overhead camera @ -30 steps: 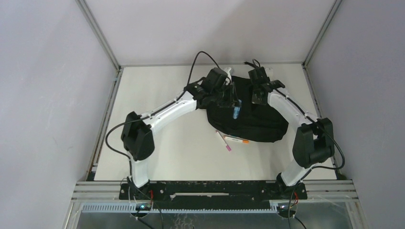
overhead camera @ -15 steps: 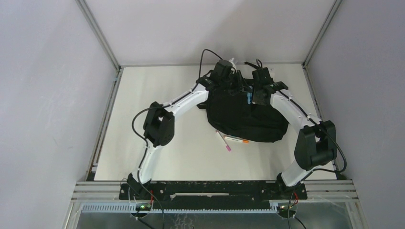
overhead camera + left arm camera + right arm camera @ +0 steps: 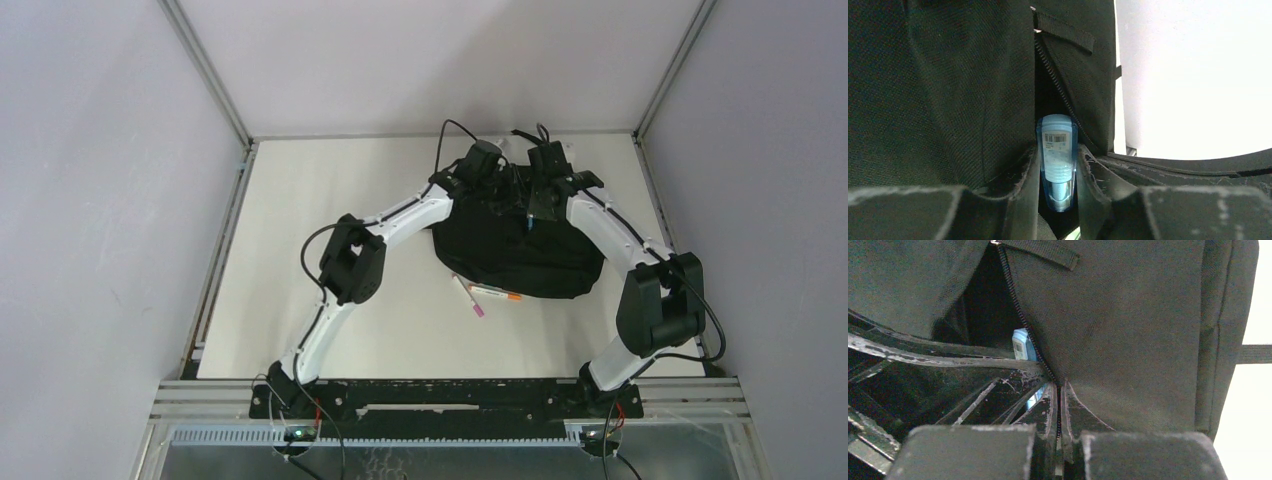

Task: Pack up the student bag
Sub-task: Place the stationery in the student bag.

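Here, student bag [image 3: 520,260] lies on cream table [image 3: 300,190] (grey walls [image 3: 90,200] around).

Blue tube [image 3: 1020,345] mostly hidden behind the zipper edge of the student bag [image 3: 1128,315] (only a corner showed from the right wrist), its barcode print was too small to read, bag interior lost in darkness.

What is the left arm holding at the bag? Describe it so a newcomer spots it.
Find the black student bag at the table's far side. At its zipper, between the fingers of the left gripper, sits a translucent blue tube with a white barcode label, the only blue item.
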You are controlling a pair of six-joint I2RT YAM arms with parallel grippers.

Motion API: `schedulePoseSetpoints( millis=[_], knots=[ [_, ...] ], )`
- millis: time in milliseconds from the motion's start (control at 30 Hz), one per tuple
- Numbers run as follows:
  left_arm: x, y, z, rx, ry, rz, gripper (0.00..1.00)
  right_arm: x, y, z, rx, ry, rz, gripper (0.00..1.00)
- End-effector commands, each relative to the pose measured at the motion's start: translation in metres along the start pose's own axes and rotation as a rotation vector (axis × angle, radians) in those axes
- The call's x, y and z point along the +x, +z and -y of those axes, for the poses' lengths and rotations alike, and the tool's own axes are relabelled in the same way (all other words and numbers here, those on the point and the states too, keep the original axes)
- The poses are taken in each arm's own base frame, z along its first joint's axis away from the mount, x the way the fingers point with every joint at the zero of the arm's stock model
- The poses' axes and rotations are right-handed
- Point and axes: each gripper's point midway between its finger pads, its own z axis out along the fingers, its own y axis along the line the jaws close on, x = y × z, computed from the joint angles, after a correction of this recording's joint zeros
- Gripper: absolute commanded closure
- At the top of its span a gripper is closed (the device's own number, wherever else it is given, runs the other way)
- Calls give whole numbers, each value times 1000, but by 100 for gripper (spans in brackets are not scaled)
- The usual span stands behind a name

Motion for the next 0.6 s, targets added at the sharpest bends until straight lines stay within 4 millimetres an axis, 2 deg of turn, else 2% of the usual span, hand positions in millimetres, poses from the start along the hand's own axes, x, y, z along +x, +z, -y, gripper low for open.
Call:
schedulePoseSetpoints(
  millis=[0, 100, 233, 333, 400, 467, 500, 567],
  knots=[
    [-11, -22, 33, 45, 54, 27, 66, -18, -15, -9, -55, 45, 71, 100],
    [-12, -37, 33, 22, 87, 50, 61, -18, -15, -8, -53, 44, 70, 100],
    [-13, -54, 38, 15, 134, 65, 44, -18, -14, -9, -56, 45, 69, 100],
    [-11, -58, 38, 12, 154, 55, 42, -17, -14, -9, -56, 43, 68, 100],
    [-8, -60, 37, 12, 160, 46, 46, -17, -13, -8, -51, 42, 65, 100],
    [-5, -66, 36, 6, 175, 45, 57, -16, -13, -7, -46, 40, 64, 100],
    [-6, -74, 39, 6, 192, 55, 65, -16, -13, -7, -42, 40, 63, 100],
    [-9, -88, 36, -29, 224, 86, 72, -16, -14, -6, -38, 37, 63, 100]
  ],
)
